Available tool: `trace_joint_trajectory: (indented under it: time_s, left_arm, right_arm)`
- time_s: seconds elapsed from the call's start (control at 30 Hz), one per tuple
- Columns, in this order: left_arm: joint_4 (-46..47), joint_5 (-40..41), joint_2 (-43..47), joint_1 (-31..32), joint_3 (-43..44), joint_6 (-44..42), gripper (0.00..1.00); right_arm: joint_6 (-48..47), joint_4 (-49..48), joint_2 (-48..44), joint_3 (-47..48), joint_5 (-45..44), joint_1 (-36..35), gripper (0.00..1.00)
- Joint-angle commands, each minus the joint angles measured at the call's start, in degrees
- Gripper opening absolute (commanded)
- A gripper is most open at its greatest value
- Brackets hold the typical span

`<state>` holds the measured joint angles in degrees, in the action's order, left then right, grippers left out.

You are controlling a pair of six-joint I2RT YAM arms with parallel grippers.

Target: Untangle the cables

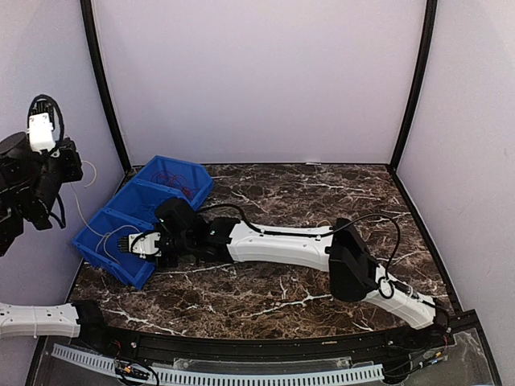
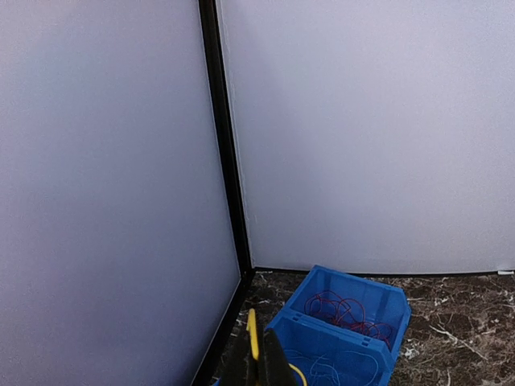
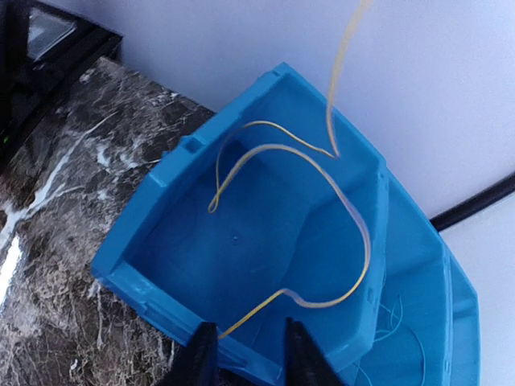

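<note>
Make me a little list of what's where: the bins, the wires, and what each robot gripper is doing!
bins: three blue bins in a row at the left of the marble table
red cables: piled in the far bin
yellow cable: loops in the near bin, one end rising up out of it
left gripper: raised high, shut on the yellow cable
right gripper: open, at the near bin's rim

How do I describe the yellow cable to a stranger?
Find the row of blue bins at the left edge of the table. The yellow cable loops in the nearest bin, one end rising out; the far bin holds red cables.
</note>
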<state>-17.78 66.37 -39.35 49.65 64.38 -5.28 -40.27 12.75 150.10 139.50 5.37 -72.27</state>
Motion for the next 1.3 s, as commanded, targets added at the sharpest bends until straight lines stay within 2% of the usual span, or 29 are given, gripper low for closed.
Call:
trace_joint_trajectory:
  time_s: [0.0, 0.1, 0.23, 0.33, 0.43, 0.5, 0.57, 0.63, 0.8, 0.93, 1.0, 1.13, 1.27]
  left_arm:
    - [-12.74, -6.25, -5.82, -5.38, 1.28, 11.24, 0.00]
    - [-19.01, -13.98, -8.00, -15.83, 2.00, 13.86, 0.00]
    - [-21.77, -23.04, -10.26, -23.68, -0.27, 14.63, 0.00]
    - [-23.21, -25.40, -11.87, -25.76, -2.26, 15.48, 0.00]
    - [-24.61, -27.43, -12.77, -26.68, -3.37, 16.56, 0.00]
    - [-25.40, -28.76, -13.51, -27.01, -4.47, 16.89, 0.00]
    - [-25.90, -30.36, -14.33, -27.66, -6.02, 17.32, 0.00]
    - [-25.13, -32.80, -14.86, -28.17, -7.41, 17.45, 0.00]
    - [-22.70, -35.15, -17.63, -29.72, -9.62, 18.46, 0.00]
    - [-22.96, -39.37, -25.76, -31.94, -10.21, 21.33, 0.00]
    - [-24.16, -38.21, -30.66, -32.48, -9.82, 22.78, 0.00]
    - [-26.91, -36.68, -38.66, -33.09, -8.32, 24.68, 0.05]
    - [-28.10, -37.59, -43.72, -33.40, -7.19, 24.94, 0.13]
  right_arm:
    - [1.71, -1.65, -0.08, 2.32, 3.77, -1.21, 0.46]
    - [1.82, 3.36, -2.99, -1.04, 5.20, -1.17, 0.61]
    - [2.31, 7.70, -13.77, -13.46, 7.07, -0.14, 0.77]
    - [3.93, 9.83, -22.23, -23.71, 10.10, 1.85, 0.86]
    - [4.83, 10.74, -30.81, -34.63, 13.81, 5.18, 0.90]
    - [4.73, 11.07, -36.03, -41.74, 14.61, 7.22, 0.92]
    - [4.41, 12.18, -40.17, -46.94, 13.81, 9.34, 0.98]
    - [6.08, 12.03, -43.87, -51.30, 12.88, 12.01, 0.99]
    - [9.31, 13.25, -51.96, -58.00, 17.17, 20.91, 0.99]
    - [9.14, 13.54, -57.37, -62.40, 16.57, 27.48, 0.99]
    - [9.21, 14.97, -59.13, -63.58, 17.77, 31.02, 0.99]
    - [6.92, 20.79, -61.13, -65.66, 19.95, 36.61, 0.99]
    - [7.67, 21.17, -63.37, -69.75, 19.59, 40.62, 0.99]
